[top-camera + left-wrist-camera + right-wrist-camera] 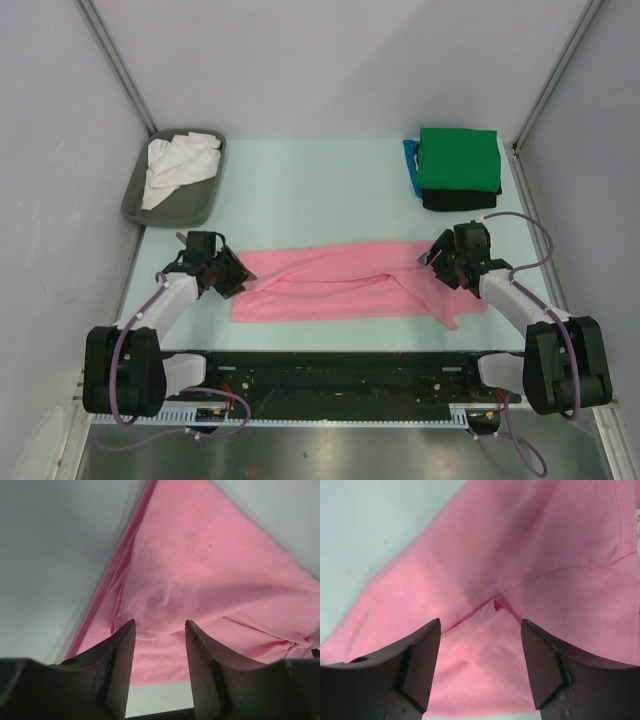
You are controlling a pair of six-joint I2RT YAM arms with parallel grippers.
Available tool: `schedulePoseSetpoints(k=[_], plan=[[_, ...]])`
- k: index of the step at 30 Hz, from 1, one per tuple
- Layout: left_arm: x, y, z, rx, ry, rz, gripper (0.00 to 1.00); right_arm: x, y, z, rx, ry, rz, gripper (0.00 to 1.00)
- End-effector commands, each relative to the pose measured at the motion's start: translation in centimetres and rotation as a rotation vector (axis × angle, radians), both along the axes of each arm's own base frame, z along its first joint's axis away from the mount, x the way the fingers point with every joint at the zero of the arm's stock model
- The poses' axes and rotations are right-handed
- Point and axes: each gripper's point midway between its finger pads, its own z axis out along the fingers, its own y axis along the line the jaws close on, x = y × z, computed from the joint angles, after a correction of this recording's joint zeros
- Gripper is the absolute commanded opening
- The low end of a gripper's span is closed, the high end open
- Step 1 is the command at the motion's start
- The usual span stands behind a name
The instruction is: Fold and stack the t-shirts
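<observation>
The pink t-shirt (340,282) lies folded into a long band across the near middle of the table. My left gripper (236,276) is open at its left end, cloth below the fingers in the left wrist view (200,570). My right gripper (438,258) is open over its right end, above a fold in the right wrist view (530,560). A folded stack sits at the back right: the green shirt (458,158) on top, the black shirt (458,201) under it, the blue shirt (411,162) showing at the left edge. The white shirt (178,165) lies crumpled in the tray.
The grey plastic tray (196,205) stands at the back left. White walls close in the table on three sides. The black rail with the arm bases (340,375) runs along the near edge.
</observation>
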Motion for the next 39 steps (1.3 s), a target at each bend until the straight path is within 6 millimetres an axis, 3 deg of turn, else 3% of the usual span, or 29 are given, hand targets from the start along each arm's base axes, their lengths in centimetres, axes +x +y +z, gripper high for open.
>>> schedulePoseSetpoints(k=[1,6,9,15,17,18,25,28,35,37,39], plan=[[0.4,0.1,-0.2,0.021,-0.028,-0.016,0.49,2.2,0.1,1.2,0.006,-0.059,-0.002,0.66],[0.3,-0.1,-0.8,0.014,-0.01,-0.018,0.49,2.0,0.5,-0.5,0.01,-0.004,0.01,0.6],[0.3,-0.1,-1.1,0.013,-0.005,-0.019,0.49,2.1,0.9,-1.0,0.012,0.001,0.021,0.49],[0.3,0.0,-1.2,0.019,-0.002,-0.02,0.49,2.3,0.7,-1.1,0.002,-0.002,0.019,0.18],[0.3,0.1,-1.3,0.024,0.001,-0.019,0.49,2.3,0.6,-0.8,-0.006,-0.008,0.016,0.01],[0.3,0.1,-1.3,0.023,-0.001,-0.02,0.49,2.2,0.5,-0.3,-0.012,-0.015,0.02,0.0],[0.3,0.0,-1.3,0.014,-0.001,-0.018,0.49,0.9,1.7,3.9,-0.059,-0.082,0.077,0.0],[0.3,-0.2,-1.1,0.005,-0.011,-0.016,0.49,-1.1,3.3,4.8,-0.056,-0.08,0.132,0.0],[0.0,-0.4,-1.2,-0.01,-0.018,-0.015,0.49,-7.1,7.5,4.6,-0.092,-0.015,0.287,0.0],[-0.1,-0.5,-1.3,-0.015,-0.019,-0.016,0.49,-8.6,8.8,4.7,-0.111,-0.021,0.33,0.06],[-0.1,-0.5,-1.2,-0.018,-0.025,-0.018,0.49,-10.1,9.3,4.2,-0.151,-0.008,0.362,0.23]])
